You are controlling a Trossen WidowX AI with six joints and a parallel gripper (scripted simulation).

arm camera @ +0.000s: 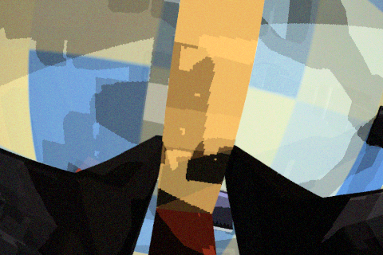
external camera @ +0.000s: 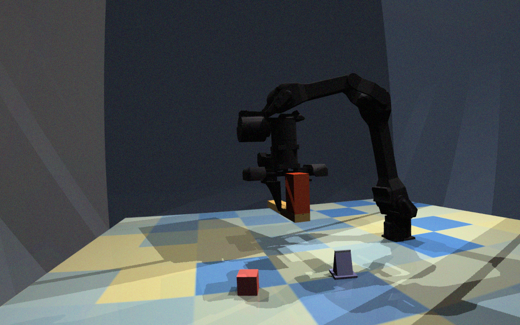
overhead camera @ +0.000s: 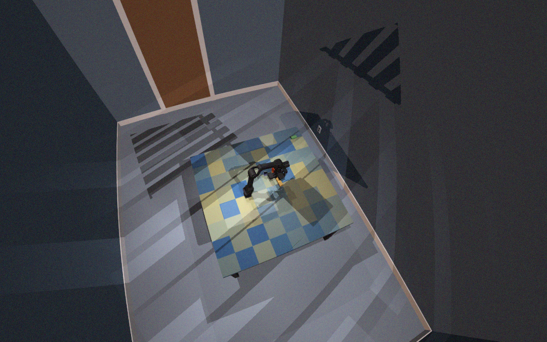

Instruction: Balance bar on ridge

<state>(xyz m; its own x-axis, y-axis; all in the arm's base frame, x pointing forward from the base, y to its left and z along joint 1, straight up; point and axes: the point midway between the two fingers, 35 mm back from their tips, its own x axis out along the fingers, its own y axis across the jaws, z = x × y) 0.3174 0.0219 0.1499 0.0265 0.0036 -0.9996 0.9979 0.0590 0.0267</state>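
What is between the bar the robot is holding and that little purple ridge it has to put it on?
Nothing visible. The gripper holds the bar, which carries a red block on one end, above the far part of the table. The ridge stands nearer the camera, and the red cube sits off to its side, apart from it.

Bar [arm camera: 215, 64] end out of wrist view.
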